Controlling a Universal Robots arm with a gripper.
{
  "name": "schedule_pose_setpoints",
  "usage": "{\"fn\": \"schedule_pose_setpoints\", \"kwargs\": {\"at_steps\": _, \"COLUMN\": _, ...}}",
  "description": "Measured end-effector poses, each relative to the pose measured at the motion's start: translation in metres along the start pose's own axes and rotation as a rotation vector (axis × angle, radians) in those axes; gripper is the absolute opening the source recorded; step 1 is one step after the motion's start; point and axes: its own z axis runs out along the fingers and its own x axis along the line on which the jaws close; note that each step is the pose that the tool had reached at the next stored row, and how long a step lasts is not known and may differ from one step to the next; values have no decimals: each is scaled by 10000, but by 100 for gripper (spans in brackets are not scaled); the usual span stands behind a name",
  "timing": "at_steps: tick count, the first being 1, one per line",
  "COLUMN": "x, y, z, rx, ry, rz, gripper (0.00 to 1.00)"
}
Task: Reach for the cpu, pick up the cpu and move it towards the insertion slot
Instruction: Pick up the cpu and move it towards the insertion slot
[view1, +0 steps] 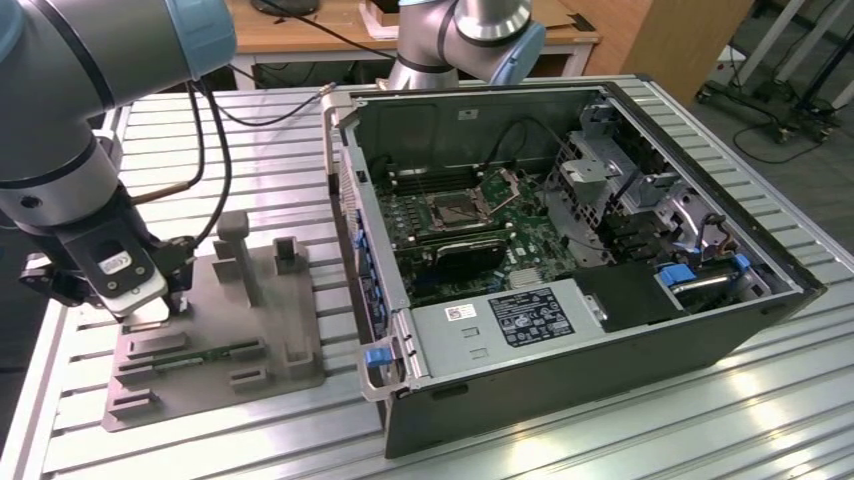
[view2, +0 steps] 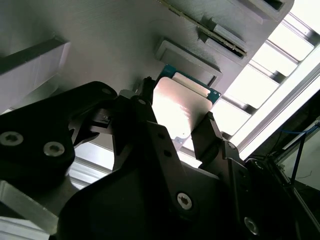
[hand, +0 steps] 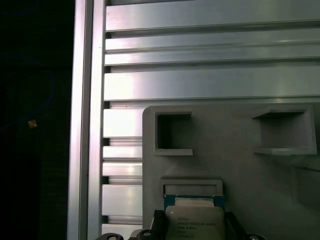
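At the gripper (view2: 177, 102): closed on the cpu (view2: 184, 111), one finger pressed to each of two opposite edges, seen in both wrist views. Low over the grey plastic tray (view1: 187, 400) on the slatted aluminium table (view1: 601, 450), at the exterior view's left; cannot tell whether lifted clear of the tray yet. Well apart from the insertion slot (view1: 454, 208) on the green motherboard (view1: 407, 225), inside the open computer case (view1: 601, 375).

Risks, by judgement:
- Thin-edge grip — possible slip or tilt under a quick swing.
- Case side wall (view1: 350, 190) between tray and slot — likely clipped on a low path.
- Fouling of the slot's metal frame on a tilted arrival.
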Motion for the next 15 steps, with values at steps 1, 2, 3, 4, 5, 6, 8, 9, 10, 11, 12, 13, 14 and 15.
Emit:
{"fn": "schedule_pose_setpoints", "kwargs": {"at_steps": 1, "x": 0, "y": 0, "z": -3, "rx": 0, "ry": 0, "rz": 0, "gripper": 54}}
{"fn": "schedule_pose_setpoints", "kwargs": {"at_steps": 2, "x": 0, "y": 0, "z": -7, "rx": 1, "ry": 1, "rz": 1, "gripper": 54}}
{"fn": "schedule_pose_setpoints", "kwargs": {"at_steps": 3, "x": 0, "y": 0, "z": -7, "rx": 0, "ry": 0, "rz": 0, "gripper": 54}}
{"fn": "schedule_pose_setpoints", "kwargs": {"at_steps": 4, "x": 0, "y": 0, "z": -8, "rx": 0, "ry": -1, "rz": 0, "gripper": 54}}
{"fn": "schedule_pose_setpoints", "kwargs": {"at_steps": 5, "x": 0, "y": 0, "z": -11, "rx": 1, "ry": 0, "rz": 0, "gripper": 54}}
{"fn": "schedule_pose_setpoints", "kwargs": {"at_steps": 6, "x": 0, "y": 0, "z": -16, "rx": 2, "ry": 3, "rz": 0, "gripper": 54}}
{"fn": "schedule_pose_setpoints", "kwargs": {"at_steps": 8, "x": 0, "y": 1, "z": -19, "rx": 1, "ry": 1, "rz": 0, "gripper": 54}}
{"fn": "schedule_pose_setpoints", "kwargs": {"at_steps": 9, "x": 0, "y": 1, "z": -21, "rx": 0, "ry": 0, "rz": 1, "gripper": 54}}
{"fn": "schedule_pose_setpoints", "kwargs": {"at_steps": 10, "x": 0, "y": 1, "z": -23, "rx": 0, "ry": 0, "rz": 1, "gripper": 54}}
{"fn": "schedule_pose_setpoints", "kwargs": {"at_steps": 11, "x": 0, "y": 1, "z": -24, "rx": 0, "ry": 0, "rz": 1, "gripper": 54}}
{"fn": "schedule_pose_setpoints", "kwargs": {"at_steps": 12, "x": 0, "y": 1, "z": -24, "rx": 0, "ry": -2, "rz": 1, "gripper": 54}}
{"fn": "schedule_pose_setpoints", "kwargs": {"at_steps": 13, "x": 0, "y": 1, "z": -26, "rx": 1, "ry": 0, "rz": 1, "gripper": 54}}
{"fn": "schedule_pose_setpoints", "kwargs": {"at_steps": 14, "x": 0, "y": 1, "z": -30, "rx": 1, "ry": 0, "rz": 1, "gripper": 54}}
{"fn": "schedule_pose_setpoints", "kwargs": {"at_steps": 15, "x": 0, "y": 1, "z": -31, "rx": 1, "ry": 0, "rz": 1, "gripper": 54}}
